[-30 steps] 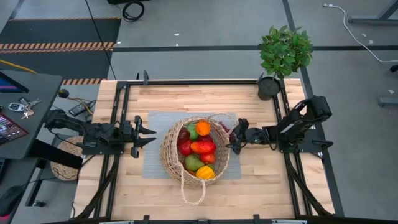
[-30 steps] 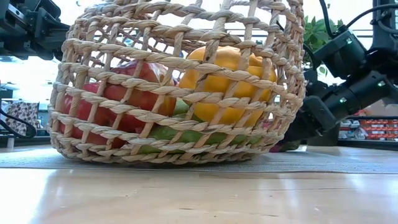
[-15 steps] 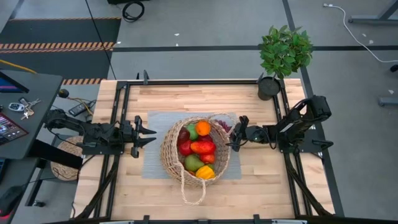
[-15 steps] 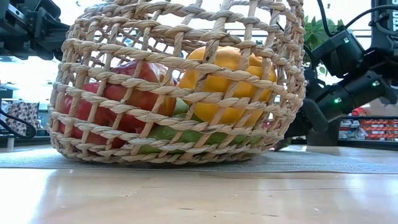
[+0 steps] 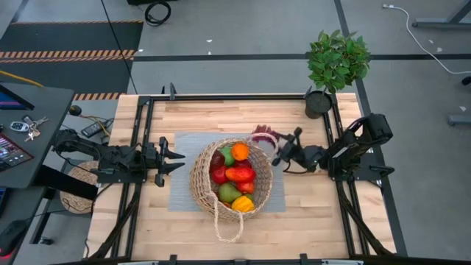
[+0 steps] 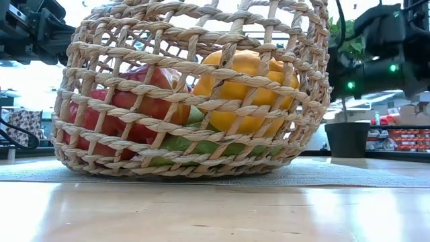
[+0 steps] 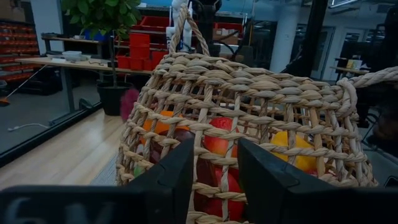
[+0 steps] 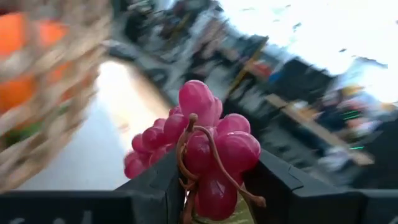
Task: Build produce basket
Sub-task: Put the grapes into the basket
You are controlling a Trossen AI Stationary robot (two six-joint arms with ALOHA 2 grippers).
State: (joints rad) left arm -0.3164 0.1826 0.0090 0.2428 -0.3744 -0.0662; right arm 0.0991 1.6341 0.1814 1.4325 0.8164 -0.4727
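My right gripper (image 8: pixel 211 186) has its fingers pinched on the grape bunch (image 8: pixel 202 149). In the right wrist view the pinkish-purple grapes sit squeezed between the two dark fingers with a brown stem looping down the front. From above, the bunch (image 5: pixel 263 135) is out past the fingertips, just beside the far right rim of the wicker basket (image 5: pixel 199 184). Honestly I can't tell from overhead whether the grapes are over the rim or just outside it. The right wrist view is blurry on everything but the grapes, so the basket there is only a tan smear off to one side.

Left gripper (image 5: pixel 171 159) waits beside the basket's left wall, fingers partly open. Its wrist camera is mostly filled with weave just ahead of the fingertips.

The basket sits on a grey mat (image 5: pixel 180 147) and holds an orange (image 5: pixel 240 152), red pieces (image 5: pixel 241 174), a green one (image 5: pixel 228 192) and a yellow-orange pepper (image 5: pixel 243 203). In the low view the basket wall hides most of the fruit, and the grapes don't show. The potted plant (image 5: pixel 337 59) is at the far right corner.
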